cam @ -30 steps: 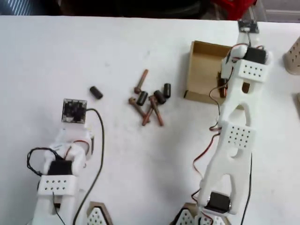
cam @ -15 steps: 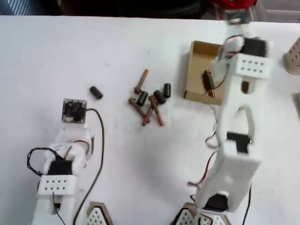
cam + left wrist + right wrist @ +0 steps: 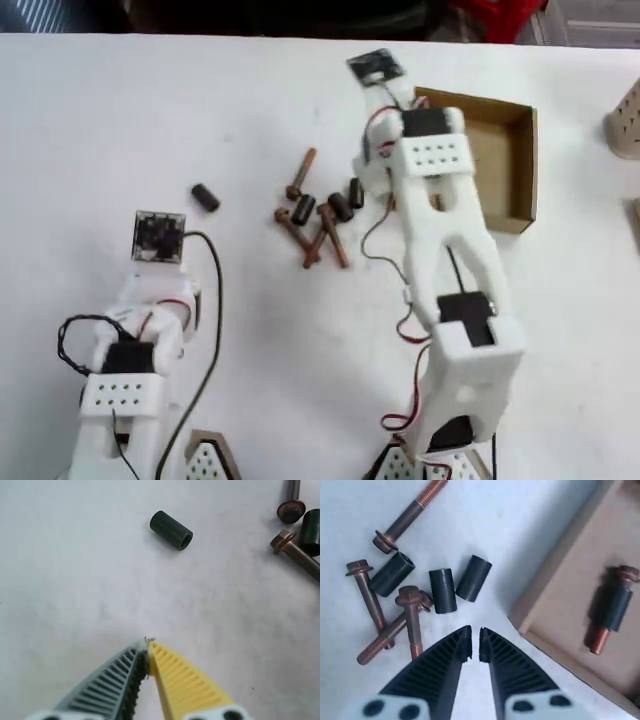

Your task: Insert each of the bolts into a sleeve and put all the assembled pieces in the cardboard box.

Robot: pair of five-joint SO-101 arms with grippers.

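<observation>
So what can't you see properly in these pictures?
High view: the right arm covers part of the cardboard box, hiding the sleeved bolt inside.
Right wrist view: the box runs off the picture's edge, so the rest of its floor is unseen.
Left wrist view: a bolt and a sleeve are cut off at the edge.

High view overlooks the table (image 3: 250,100); close wrist views both catch the bolts (image 3: 300,556).
</observation>
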